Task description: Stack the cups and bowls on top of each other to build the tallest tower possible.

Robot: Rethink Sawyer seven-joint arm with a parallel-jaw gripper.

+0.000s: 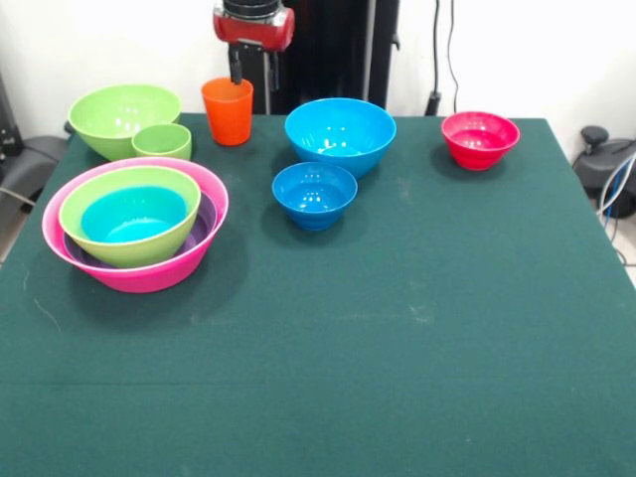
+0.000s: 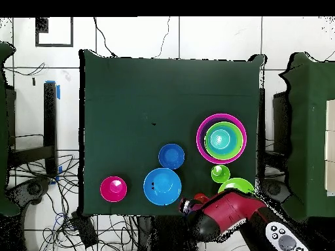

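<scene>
Orange cup (image 1: 228,110), beneath gripper (image 1: 237,70) (finger state cannot be told): may be toppled if clipped off-centre on descent.

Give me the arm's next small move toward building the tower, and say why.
Probably lower the end effector a little further into the orange cup and grip its rim. It hangs right over that cup at the table's far edge. The tower already has the pink bowl holding purple, lime green and blue bowls, so the tall cup would add height. Whether the end effector is open cannot be seen.
</scene>
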